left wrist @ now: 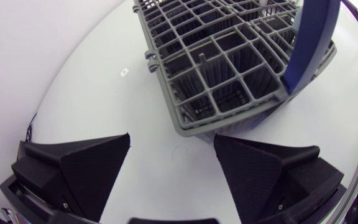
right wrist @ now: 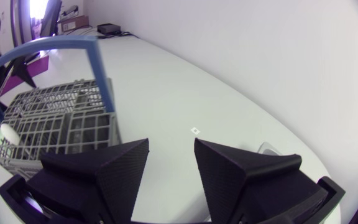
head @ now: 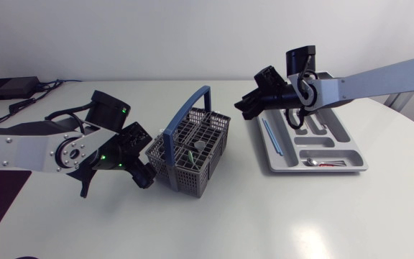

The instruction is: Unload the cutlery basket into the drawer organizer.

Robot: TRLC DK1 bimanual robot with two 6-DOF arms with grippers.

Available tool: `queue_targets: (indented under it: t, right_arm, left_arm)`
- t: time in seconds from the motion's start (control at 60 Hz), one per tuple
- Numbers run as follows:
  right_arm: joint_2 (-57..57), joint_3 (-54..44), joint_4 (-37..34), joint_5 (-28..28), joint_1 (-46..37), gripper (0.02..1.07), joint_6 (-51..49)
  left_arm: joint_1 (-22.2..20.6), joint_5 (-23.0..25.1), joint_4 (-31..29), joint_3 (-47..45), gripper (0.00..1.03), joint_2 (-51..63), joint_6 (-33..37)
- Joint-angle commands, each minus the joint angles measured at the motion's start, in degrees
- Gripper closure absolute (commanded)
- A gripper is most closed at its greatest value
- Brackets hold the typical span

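No text is readable on the cutlery basket (head: 183,170) or drawer organizer (head: 343,140).

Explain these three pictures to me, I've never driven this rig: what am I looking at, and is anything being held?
Two robot arms work at a white table. The head view looks down from above; each wrist view looks out past that arm's own gripper. The left gripper is open just before the grey cutlery basket with its blue handle. The right gripper hangs open between basket and drawer organizer. Neither holds anything. A blue utensil already lies in the organizer.
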Motion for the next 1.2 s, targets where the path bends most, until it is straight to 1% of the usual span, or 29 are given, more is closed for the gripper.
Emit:
queue_targets:
  t: [0.0,0.117,0.167,0.217,0.283,0.383,0.417,0.6,0.9,1.083,1.183]
  right_arm:
    - [5.3,5.4,-1.8,-1.3,-0.7,0.52,5.9]
    - [9.8,11.2,-7.2,-4.2,-0.5,0.53,8.5]
    - [10.9,12.1,-8.5,-5.6,-0.1,0.63,8.6]
    - [11.2,12.4,-10.0,-6.8,0.3,0.69,8.6]
    - [11.5,12.4,-12.0,-9.5,0.5,0.80,8.5]
    - [10.9,11.4,-15.5,-13.1,0.2,0.89,7.3]
    - [10.1,10.5,-16.6,-13.4,0.2,0.91,6.1]
    - [3.4,1.7,-17.9,-15.4,-0.2,0.92,2.4]
    - [-8.5,-14.1,-17.6,-16.0,0.7,0.92,-0.9]
    - [-11.5,-18.3,-16.6,-15.6,3.3,0.92,-0.7]
    - [-13.4,-19.5,-15.9,-14.4,4.1,0.92,-0.3]
  left_arm:
    - [0.4,0.0,0.8,0.9,0.06,1.1,1.3]
    - [0.9,0.0,1.6,1.0,0.06,1.9,1.3]
    - [1.0,0.0,2.2,1.1,0.06,2.5,1.3]
    - [1.2,0.0,2.8,1.2,0.06,3.1,1.3]
    - [1.5,0.0,3.6,1.5,0.06,3.9,1.5]
    - [1.8,0.0,4.2,2.4,0.06,5.1,1.6]
    - [2.0,0.0,4.4,2.8,0.06,5.3,1.6]
    - [3.2,0.0,5.2,5.6,0.06,7.3,1.8]
    - [7.4,0.0,5.6,14.2,0.06,14.9,3.4]
    - [9.8,0.0,4.6,21.1,0.06,20.7,3.7]
    - [11.0,0.1,3.7,23.1,0.06,22.1,3.7]
